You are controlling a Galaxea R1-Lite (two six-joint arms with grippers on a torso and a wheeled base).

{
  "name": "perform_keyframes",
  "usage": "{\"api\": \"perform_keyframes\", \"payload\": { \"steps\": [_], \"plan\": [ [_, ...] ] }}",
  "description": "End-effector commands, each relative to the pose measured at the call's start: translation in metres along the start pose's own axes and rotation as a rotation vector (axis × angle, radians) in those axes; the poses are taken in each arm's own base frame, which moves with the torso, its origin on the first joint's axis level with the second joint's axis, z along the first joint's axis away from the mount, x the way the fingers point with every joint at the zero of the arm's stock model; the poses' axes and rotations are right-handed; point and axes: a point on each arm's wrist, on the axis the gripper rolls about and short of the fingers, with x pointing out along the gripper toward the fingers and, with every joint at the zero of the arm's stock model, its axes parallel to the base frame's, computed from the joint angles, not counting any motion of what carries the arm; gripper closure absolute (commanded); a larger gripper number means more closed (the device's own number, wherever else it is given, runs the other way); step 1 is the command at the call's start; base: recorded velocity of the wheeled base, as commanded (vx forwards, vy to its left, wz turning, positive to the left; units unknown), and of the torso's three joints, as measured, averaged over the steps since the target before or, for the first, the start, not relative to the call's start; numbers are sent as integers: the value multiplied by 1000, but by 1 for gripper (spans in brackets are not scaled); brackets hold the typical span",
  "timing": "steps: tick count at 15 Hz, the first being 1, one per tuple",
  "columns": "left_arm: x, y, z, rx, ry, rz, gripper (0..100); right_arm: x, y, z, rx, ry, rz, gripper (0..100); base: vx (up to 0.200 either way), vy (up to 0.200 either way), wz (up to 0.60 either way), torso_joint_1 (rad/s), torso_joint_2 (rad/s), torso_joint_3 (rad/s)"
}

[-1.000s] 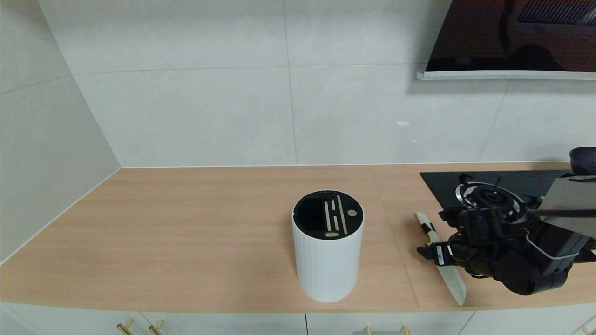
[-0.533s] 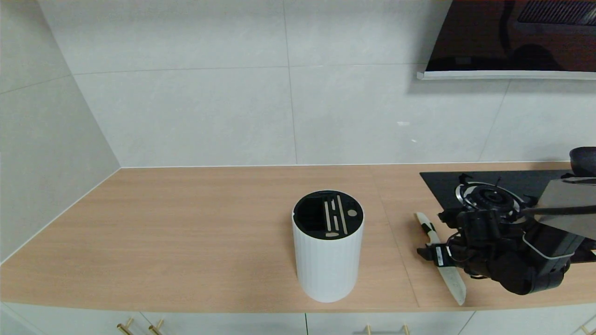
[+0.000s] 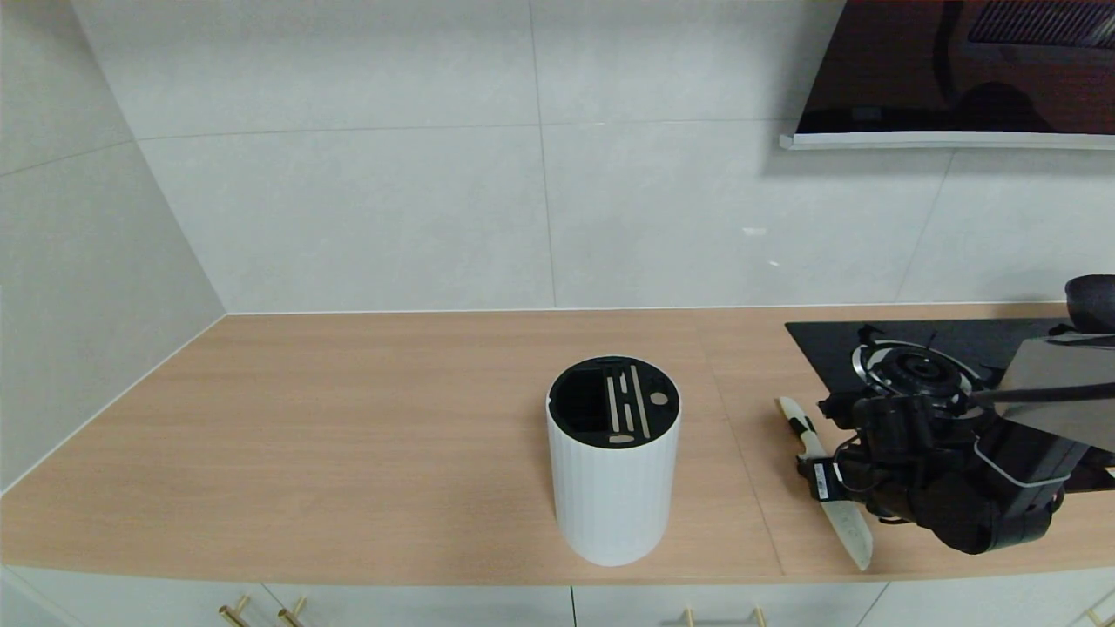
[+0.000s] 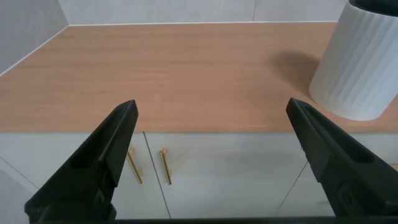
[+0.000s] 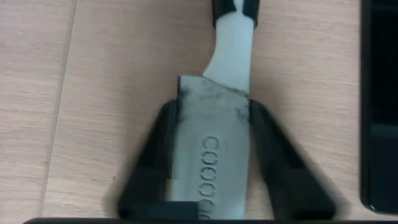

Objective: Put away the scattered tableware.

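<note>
A knife with a pale blade (image 3: 852,525) and a white and black handle lies flat on the wooden counter (image 3: 348,418), right of the holder. My right gripper (image 3: 823,475) is low over it. In the right wrist view its fingers (image 5: 158,162) press against both sides of the knife blade (image 5: 214,143), so the right gripper (image 5: 213,115) is shut on it. The white ribbed knife holder (image 3: 614,461) stands upright mid-counter, its black slotted top vacant. My left gripper (image 4: 210,109) hangs open off the counter's front edge, left of the knife holder (image 4: 354,68).
A black hob with a gas burner (image 3: 906,366) lies just behind the right gripper. A grey metal plate (image 3: 1063,374) and a dark pot (image 3: 1093,296) sit at the far right. Cabinet doors with brass handles (image 4: 165,165) are below the counter edge.
The right gripper's fingers have drawn in against the knife blade and the wrist has hardly moved. The knife and the holder have stayed in place.
</note>
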Motion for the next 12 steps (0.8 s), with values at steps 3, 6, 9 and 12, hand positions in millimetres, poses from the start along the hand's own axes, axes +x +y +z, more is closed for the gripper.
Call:
{"api": "perform_keyframes", "payload": {
  "steps": [3, 6, 9, 12],
  "plan": [
    [0, 0, 0, 0, 0, 0, 0, -5, 0, 6, 3, -24, -3, 100, 0, 0, 0, 0, 0, 0],
    [0, 0, 0, 1, 0, 0, 0, -23, -2, 22, 11, -86, -6, 100, 0, 0, 0, 0, 0, 0],
    [0, 0, 0, 3, 0, 0, 0, -47, -1, 36, 13, -148, 2, 100, 0, 0, 0, 0, 0, 0],
    [0, 0, 0, 0, 0, 0, 0, -82, 10, 52, 3, -234, 34, 100, 0, 0, 0, 0, 0, 0]
  ]
}}
